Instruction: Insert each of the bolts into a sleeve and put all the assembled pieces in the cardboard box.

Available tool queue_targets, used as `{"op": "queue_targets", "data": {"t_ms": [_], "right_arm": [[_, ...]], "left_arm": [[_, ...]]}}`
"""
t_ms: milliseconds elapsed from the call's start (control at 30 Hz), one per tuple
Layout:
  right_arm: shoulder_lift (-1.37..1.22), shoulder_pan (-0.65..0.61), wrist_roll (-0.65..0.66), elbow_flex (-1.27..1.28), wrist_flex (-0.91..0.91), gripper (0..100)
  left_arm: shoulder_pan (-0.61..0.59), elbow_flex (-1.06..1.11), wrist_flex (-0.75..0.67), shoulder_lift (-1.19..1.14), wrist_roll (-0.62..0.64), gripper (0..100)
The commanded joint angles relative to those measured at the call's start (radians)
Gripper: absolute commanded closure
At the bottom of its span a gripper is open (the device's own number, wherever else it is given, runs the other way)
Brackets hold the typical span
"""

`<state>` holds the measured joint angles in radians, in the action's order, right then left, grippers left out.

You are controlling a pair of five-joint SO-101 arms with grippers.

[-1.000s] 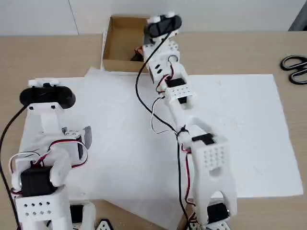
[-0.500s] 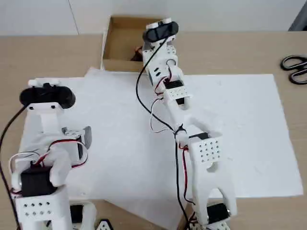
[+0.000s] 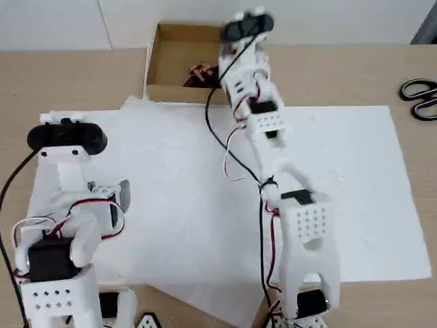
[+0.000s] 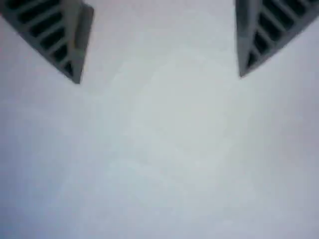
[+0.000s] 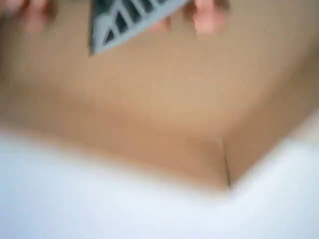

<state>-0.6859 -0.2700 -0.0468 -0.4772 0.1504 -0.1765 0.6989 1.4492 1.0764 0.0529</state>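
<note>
I see the box [image 3: 171, 58] behind the sheet [image 3: 177, 191], pieces [image 3: 199, 74] in it — scissors [image 3: 420, 98] far right on the table [image 3: 341, 75].

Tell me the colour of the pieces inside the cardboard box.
Reddish-pink pieces; the high view shows them best.

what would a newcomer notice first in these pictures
The right arm lies stretched across the white paper to the cardboard box at the table's far edge, where reddish pieces lie inside. The left arm sits folded at the near left, its jaws wide apart over the paper. Scissors lie at the far right.
</note>
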Motion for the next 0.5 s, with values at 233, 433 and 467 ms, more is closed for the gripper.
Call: {"op": "queue_targets", "data": {"t_ms": [233,433,467], "right_arm": [[0.573,0.008,0.005,-0.049,0.593,80.5],[0.88,0.005,0.005,-0.049,0.908,80.5],[0.924,0.005,0.005,-0.049,0.94,80.5]], "left_arm": [[-0.005,-0.168,0.034,0.009,-0.005,80],[-0.005,-0.17,0.034,0.021,-0.006,80],[-0.005,-0.168,0.031,0.04,-0.006,80]]}}
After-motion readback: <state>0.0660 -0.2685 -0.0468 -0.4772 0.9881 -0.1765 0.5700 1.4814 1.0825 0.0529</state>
